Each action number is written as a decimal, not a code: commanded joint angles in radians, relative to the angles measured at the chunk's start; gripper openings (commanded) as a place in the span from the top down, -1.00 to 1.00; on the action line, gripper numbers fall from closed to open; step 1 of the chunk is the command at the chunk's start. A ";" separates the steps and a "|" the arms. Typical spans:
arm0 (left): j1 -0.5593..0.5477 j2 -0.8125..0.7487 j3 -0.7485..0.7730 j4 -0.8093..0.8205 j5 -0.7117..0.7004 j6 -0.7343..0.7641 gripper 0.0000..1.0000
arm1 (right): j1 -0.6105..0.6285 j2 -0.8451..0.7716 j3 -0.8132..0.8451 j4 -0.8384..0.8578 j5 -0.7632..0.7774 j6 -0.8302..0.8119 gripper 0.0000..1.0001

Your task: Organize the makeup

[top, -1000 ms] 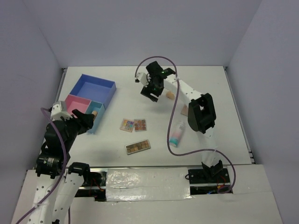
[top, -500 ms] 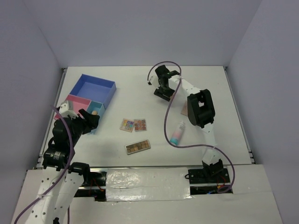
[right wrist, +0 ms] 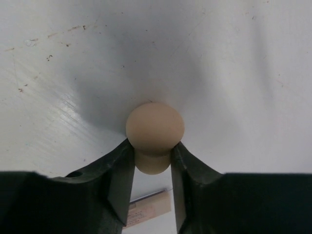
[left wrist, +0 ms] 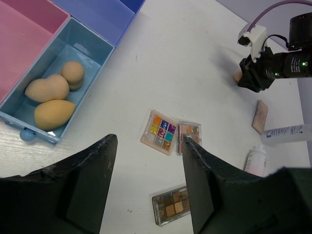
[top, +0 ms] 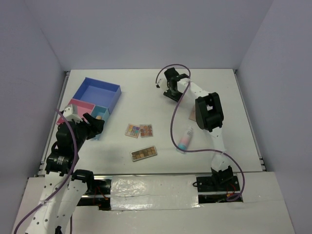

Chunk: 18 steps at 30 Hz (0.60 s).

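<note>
Right gripper (right wrist: 152,148) pinches the small peach egg-shaped foam sponge (right wrist: 155,127), its long axis pointing straight ahead; left gripper (left wrist: 148,145) wide, empty.

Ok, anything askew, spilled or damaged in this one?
Nothing stands out. No spill or damage shows; the right gripper pinches a peach sponge on the table, and the palettes lie flat.

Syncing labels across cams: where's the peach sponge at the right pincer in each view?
Top external: not visible, hidden under the right pincer, upper middle.
Left wrist: sponge, a peach sliver at that pincer's left edge, upper right.
Right wrist: sponge at centre, pinched by the pincer.
Shared landmark: the right pincer.
</note>
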 commanded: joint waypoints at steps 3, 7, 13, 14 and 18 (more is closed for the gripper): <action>0.006 0.000 0.007 0.057 0.011 -0.004 -0.35 | -0.005 0.011 0.036 -0.004 -0.072 0.009 0.40; 0.006 0.007 0.014 0.052 0.011 0.003 -0.35 | 0.001 -0.068 0.018 -0.027 -0.224 0.049 0.69; 0.006 -0.002 0.041 0.023 0.000 0.029 -0.27 | 0.113 -0.255 -0.119 0.016 -0.661 0.118 0.76; 0.006 -0.006 0.049 0.011 -0.014 0.037 -0.26 | 0.170 -0.297 -0.137 0.055 -0.727 0.132 0.76; 0.006 -0.032 0.096 -0.020 -0.057 0.057 -0.23 | 0.311 -0.309 -0.134 0.134 -0.835 0.196 0.75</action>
